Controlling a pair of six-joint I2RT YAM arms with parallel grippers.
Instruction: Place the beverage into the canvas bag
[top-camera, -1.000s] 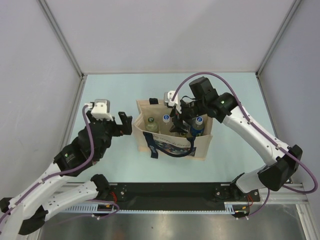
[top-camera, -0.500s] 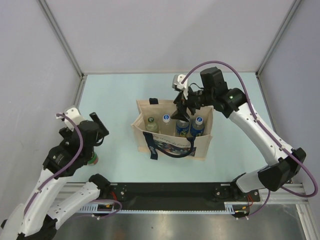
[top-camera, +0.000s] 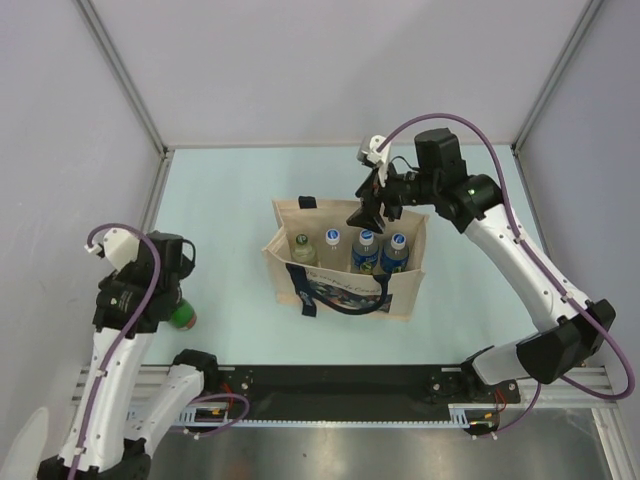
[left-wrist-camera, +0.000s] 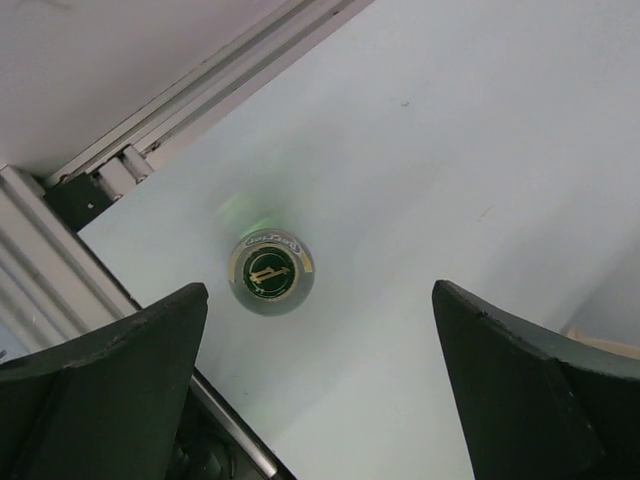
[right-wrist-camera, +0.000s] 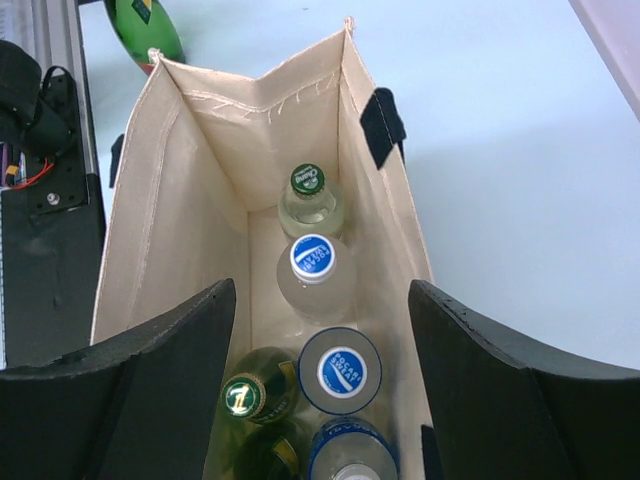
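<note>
Right end effector (top-camera: 368, 206) gapes empty above the canvas bag (top-camera: 340, 286); left end effector (left-wrist-camera: 320, 290) likewise above the beverage (left-wrist-camera: 270, 272).

Top camera overlooks the table (top-camera: 230, 180) — both wrist views face down, the right sharing the canvas bag (top-camera: 405, 287).

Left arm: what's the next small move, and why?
Probably centre the left gripper over the cap, then lower it straight down. Its fingers are open, and the green bottle stands upright on the table below them, slightly off-centre between them and outside the canvas bag. It has to be grasped before it can go in.
</note>
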